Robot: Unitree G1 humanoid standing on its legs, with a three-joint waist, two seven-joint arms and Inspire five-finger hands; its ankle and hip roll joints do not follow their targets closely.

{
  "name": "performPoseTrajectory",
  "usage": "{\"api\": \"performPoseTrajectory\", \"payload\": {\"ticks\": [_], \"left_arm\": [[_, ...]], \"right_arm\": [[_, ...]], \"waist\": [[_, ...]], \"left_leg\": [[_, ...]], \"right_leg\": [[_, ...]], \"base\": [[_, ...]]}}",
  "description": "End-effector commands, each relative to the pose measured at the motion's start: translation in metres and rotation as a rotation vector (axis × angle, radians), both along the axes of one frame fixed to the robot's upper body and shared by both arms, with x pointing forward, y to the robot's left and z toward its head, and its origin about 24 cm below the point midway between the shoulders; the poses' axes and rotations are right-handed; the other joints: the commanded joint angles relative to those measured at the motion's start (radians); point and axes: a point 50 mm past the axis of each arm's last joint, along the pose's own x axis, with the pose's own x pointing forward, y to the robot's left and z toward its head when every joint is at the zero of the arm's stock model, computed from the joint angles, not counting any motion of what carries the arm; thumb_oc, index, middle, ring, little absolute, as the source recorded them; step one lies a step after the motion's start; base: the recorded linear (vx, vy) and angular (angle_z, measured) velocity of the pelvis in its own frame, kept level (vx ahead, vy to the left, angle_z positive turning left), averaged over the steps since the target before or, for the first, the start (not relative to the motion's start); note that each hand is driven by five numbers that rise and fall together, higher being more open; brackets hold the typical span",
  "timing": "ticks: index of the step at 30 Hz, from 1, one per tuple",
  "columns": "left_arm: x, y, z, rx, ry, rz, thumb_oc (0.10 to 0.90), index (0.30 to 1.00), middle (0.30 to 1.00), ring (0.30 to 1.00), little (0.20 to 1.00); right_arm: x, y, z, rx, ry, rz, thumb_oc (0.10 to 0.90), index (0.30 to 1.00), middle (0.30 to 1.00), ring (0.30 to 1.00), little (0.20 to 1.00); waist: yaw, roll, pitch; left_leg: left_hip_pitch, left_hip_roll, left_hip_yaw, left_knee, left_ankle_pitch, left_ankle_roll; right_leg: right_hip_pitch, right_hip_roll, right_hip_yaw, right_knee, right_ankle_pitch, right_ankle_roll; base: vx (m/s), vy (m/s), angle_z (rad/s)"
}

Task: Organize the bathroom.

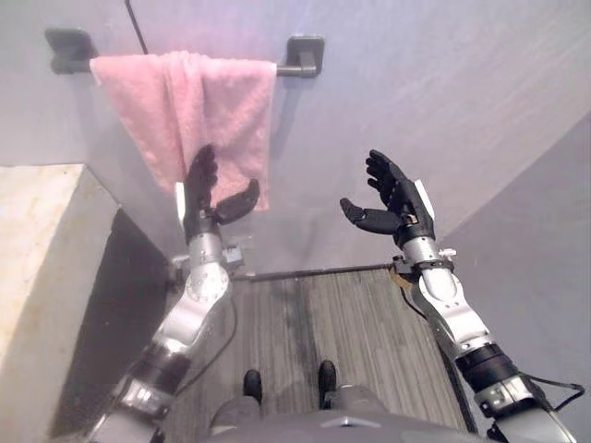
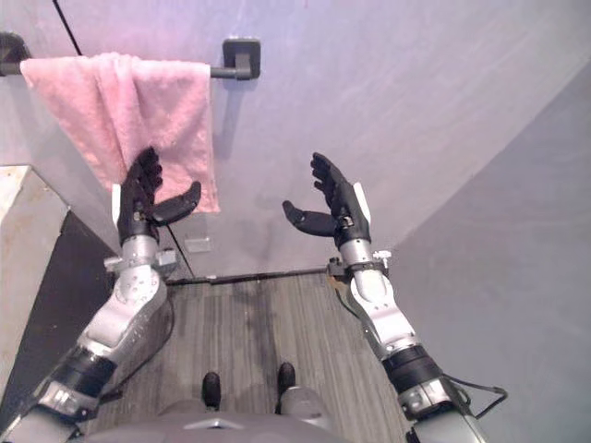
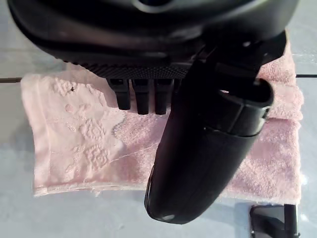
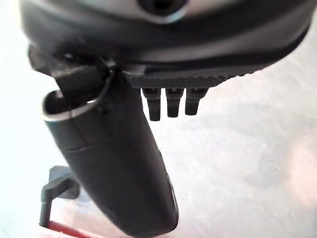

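Pink terry towel point(image 1: 189, 111) draped over a dark wall-mounted bar point(image 1: 294, 67), hanging flat against the grey wall point(image 1: 434, 101).

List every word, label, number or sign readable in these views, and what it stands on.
None. The pink towel on the towel bar has only an embossed floral pattern, no lettering. The grey wall, left hand and right hand carry no legible print.
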Motion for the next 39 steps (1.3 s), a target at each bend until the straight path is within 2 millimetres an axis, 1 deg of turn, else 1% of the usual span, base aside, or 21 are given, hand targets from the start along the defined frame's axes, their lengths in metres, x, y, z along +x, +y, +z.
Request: {"api": "performPoseTrajectory", "payload": {"ticks": [1, 6, 10, 14, 15, 16, 19, 20, 22, 23, 24, 25, 26, 27, 29, 30, 31, 32, 36, 38, 39], "left_arm": [[0.006, -0.024, 0.049, 0.023, -0.266, -0.147, 0.8, 0.9, 0.9, 0.9, 0.9], [-0.002, -0.022, 0.041, 0.04, -0.234, -0.189, 0.8, 0.9, 0.9, 0.9, 0.9], [-0.005, -0.018, 0.038, 0.049, -0.221, -0.187, 0.8, 0.9, 0.9, 0.9, 0.9], [-0.005, -0.018, 0.037, 0.036, -0.191, -0.263, 0.8, 0.9, 0.9, 0.9, 0.9], [-0.004, -0.021, 0.037, 0.025, -0.175, -0.325, 0.8, 0.9, 0.9, 0.9, 0.9], [-0.004, -0.027, 0.039, -0.003, -0.167, -0.417, 0.8, 0.9, 0.9, 0.9, 0.9], [-0.004, -0.035, 0.042, -0.034, -0.166, -0.523, 0.8, 0.9, 0.9, 0.9, 0.9], [-0.005, -0.04, 0.043, -0.051, -0.163, -0.569, 0.8, 0.9, 0.9, 0.9, 0.9], [-0.01, -0.054, 0.049, -0.06, -0.192, -0.663, 0.8, 0.9, 0.9, 0.9, 0.9], [-0.01, -0.057, 0.052, -0.06, -0.206, -0.675, 0.8, 0.9, 0.9, 0.9, 0.9], [-0.011, -0.059, 0.054, -0.062, -0.218, -0.678, 0.8, 0.9, 0.9, 0.9, 0.9], [-0.01, -0.059, 0.06, -0.054, -0.247, -0.649, 0.8, 0.9, 0.9, 0.9, 0.9], [-0.007, -0.057, 0.064, -0.055, -0.26, -0.615, 0.8, 0.9, 0.9, 0.9, 0.9], [-0.005, -0.055, 0.066, -0.06, -0.259, -0.598, 0.8, 0.9, 0.9, 0.9, 0.9], [-0.003, -0.049, 0.069, -0.055, -0.27, -0.535, 0.8, 0.9, 0.9, 0.9, 0.9], [-0.002, -0.046, 0.069, -0.051, -0.271, -0.502, 0.8, 0.9, 0.9, 0.9, 0.9], [-0.002, -0.036, 0.069, -0.052, -0.277, -0.441, 0.8, 0.9, 0.9, 0.9, 0.9], [-0.002, -0.035, 0.069, -0.051, -0.277, -0.435, 0.8, 0.9, 0.9, 0.9, 0.9], [-0.004, -0.009, 0.071, 0.015, -0.316, -0.301, 0.8, 0.9, 0.9, 0.9, 0.9], [-0.003, -0.006, 0.071, 0.03, -0.316, -0.277, 0.8, 0.9, 0.9, 0.9, 0.9], [-0.002, 0.0, 0.071, 0.042, -0.311, -0.23, 0.8, 0.9, 0.9, 0.9, 0.9]], "right_arm": [[0.02, 0.004, 0.06, 0.036, -0.229, 0.042, 0.8, 0.9, 0.9, 0.9, 0.9], [0.02, 0.006, 0.057, 0.015, -0.196, 0.066, 0.8, 0.9, 0.9, 0.9, 0.9], [0.026, 0.01, 0.062, 0.018, -0.202, 0.073, 0.8, 0.9, 0.9, 0.9, 0.9], [0.036, 0.009, 0.075, 0.026, -0.214, 0.058, 0.8, 0.9, 0.9, 0.9, 0.9], [0.041, 0.004, 0.081, 0.007, -0.219, 0.03, 0.8, 0.9, 0.9, 0.9, 0.9], [0.047, -0.007, 0.089, -0.022, -0.234, -0.017, 0.8, 0.9, 0.9, 0.9, 0.9], [0.052, -0.016, 0.095, -0.04, -0.239, -0.057, 0.8, 0.9, 0.9, 0.9, 0.9], [0.055, -0.02, 0.097, -0.042, -0.237, -0.07, 0.8, 0.9, 0.9, 0.9, 0.9], [0.062, -0.027, 0.102, -0.076, -0.233, -0.098, 0.8, 0.9, 0.9, 0.9, 0.9], [0.064, -0.029, 0.103, -0.084, -0.231, -0.107, 0.8, 0.9, 0.9, 0.9, 0.9], [0.066, -0.028, 0.103, -0.086, -0.227, -0.114, 0.8, 0.9, 0.9, 0.9, 0.9], [0.069, -0.027, 0.102, -0.086, -0.22, -0.127, 0.8, 0.9, 0.9, 0.9, 0.9], [0.07, -0.025, 0.103, -0.088, -0.221, -0.14, 0.8, 0.9, 0.9, 0.9, 0.9], [0.07, -0.025, 0.102, -0.086, -0.222, -0.148, 0.8, 0.9, 0.9, 0.9, 0.9], [0.069, -0.03, 0.101, -0.062, -0.216, -0.169, 0.8, 0.9, 0.9, 0.9, 0.9], [0.068, -0.033, 0.1, -0.045, -0.209, -0.175, 0.8, 0.9, 0.9, 0.9, 0.9], [0.066, -0.039, 0.096, -0.053, -0.209, -0.185, 0.8, 0.9, 0.9, 0.9, 0.9], [0.065, -0.039, 0.096, -0.054, -0.209, -0.186, 0.8, 0.9, 0.9, 0.9, 0.9], [0.061, -0.049, 0.092, -0.005, -0.208, -0.237, 0.8, 0.9, 0.9, 0.9, 0.9], [0.061, -0.05, 0.091, -0.001, -0.208, -0.25, 0.8, 0.9, 0.9, 0.9, 0.9], [0.061, -0.05, 0.091, 0.019, -0.206, -0.268, 0.8, 0.9, 0.9, 0.9, 0.9]], "waist": [[-0.005, -0.002, -0.086], [0.009, -0.006, -0.101], [0.024, -0.005, -0.106], [0.029, -0.002, -0.107], [0.026, -0.008, -0.096], [0.021, -0.026, -0.074], [0.015, -0.035, -0.057], [0.013, -0.035, -0.052], [0.009, -0.031, -0.052], [0.008, -0.026, -0.054], [0.001, -0.011, -0.054], [-0.008, 0.011, -0.053], [-0.013, 0.023, -0.048], [-0.015, 0.028, -0.046], [-0.015, 0.034, -0.047], [-0.014, 0.033, -0.049], [-0.008, 0.028, -0.051], [-0.009, 0.027, -0.052], [0.015, 0.021, -0.058], [0.02, 0.019, -0.059], [0.022, 0.018, -0.062]], "left_leg": [[0.008, -0.053, 0.061, 0.001, -0.059, 0.008], [0.022, -0.055, 0.052, 0.001, -0.075, 0.008], [0.034, -0.058, 0.046, 0.001, -0.086, 0.006], [0.051, -0.051, 0.089, 0.003, -0.083, -0.004], [0.031, -0.036, 0.14, 0.058, -0.083, -0.022], [-0.018, 0.006, 0.194, 0.165, -0.095, -0.046], [-0.038, 0.026, 0.19, 0.242, -0.132, -0.045], [-0.032, 0.031, 0.182, 0.275, -0.153, -0.043], [-0.029, 0.025, 0.144, 0.338, -0.16, -0.04], [-0.022, 0.022, 0.136, 0.32, -0.169, -0.039], [0.0, 0.011, 0.13, 0.271, -0.185, -0.026], [0.041, 0.004, 0.129, 0.21, -0.189, -0.016], [0.07, -0.005, 0.123, 0.154, -0.18, -0.008], [0.083, -0.006, 0.119, 0.117, -0.171, -0.006], [0.109, -0.015, 0.1, 0.025, -0.14, -0.001], [0.112, -0.019, 0.089, 0.007, -0.133, 0.001], [0.101, -0.025, 0.069, 0.001, -0.132, 0.001], [0.099, -0.026, 0.067, 0.001, -0.132, 0.002], [0.071, -0.029, 0.056, 0.001, -0.13, 0.005], [0.066, -0.029, 0.055, 0.001, -0.129, 0.005], [0.063, -0.025, 0.064, 0.001, -0.127, 0.007]], "right_leg": [[0.035, 0.063, -0.015, 0.03, -0.062, 0.032], [0.065, 0.068, -0.016, -0.015, -0.057, 0.024], [0.074, 0.073, -0.012, -0.03, -0.06, 0.022], [0.079, 0.076, -0.024, -0.03, -0.064, 0.019], [0.084, 0.066, -0.04, -0.03, -0.062, 0.015], [0.089, 0.035, -0.069, -0.023, -0.05, 0.011], [0.082, 0.01, -0.089, -0.005, -0.046, 0.011], [0.083, 0.002, -0.091, 0.0, -0.046, 0.012], [0.062, -0.016, -0.08, 0.01, -0.035, 0.014], [0.056, -0.022, -0.08, 0.018, -0.033, 0.019], [0.037, -0.021, -0.068, 0.047, -0.042, 0.024], [-0.002, -0.033, -0.071, 0.085, -0.036, 0.042], [-0.032, -0.043, -0.071, 0.116, -0.031, 0.061], [-0.046, -0.047, -0.071, 0.128, -0.028, 0.07], [-0.061, -0.055, -0.075, 0.14, -0.02, 0.085], [-0.063, -0.06, -0.08, 0.137, -0.01, 0.09], [-0.075, -0.074, -0.081, 0.134, 0.018, 0.096], [-0.076, -0.075, -0.082, 0.134, 0.019, 0.097], [-0.069, -0.097, -0.11, 0.113, 0.036, 0.096], [-0.066, -0.103, -0.117, 0.115, 0.038, 0.096], [-0.058, -0.104, -0.127, 0.135, 0.033, 0.096]], "base": [[0.08, -0.135, 0.17], [0.04, -0.1, 0.16], [0.01, -0.068, 0.07], [-0.01, -0.035, 0.14], [-0.13, 0.011, 0.22], [-0.18, 0.05, 0.6], [-0.12, 0.088, 0.75], [-0.15, 0.164, 0.36], [-0.15, 0.231, 0.19], [-0.09, 0.266, 0.0], [-0.07, 0.317, 0.12], [-0.07, 0.368, 0.24], [-0.06, 0.327, 0.29], [-0.04, 0.22, 0.19], [-0.04, 0.183, 0.15], [-0.07, 0.203, 0.19], [-0.05, 0.124, 0.22], [-0.04, 0.109, 0.27], [-0.01, 0.049, 0.18], [0.03, 0.004, 0.17], [0.07, -0.003, 0.26]]}}
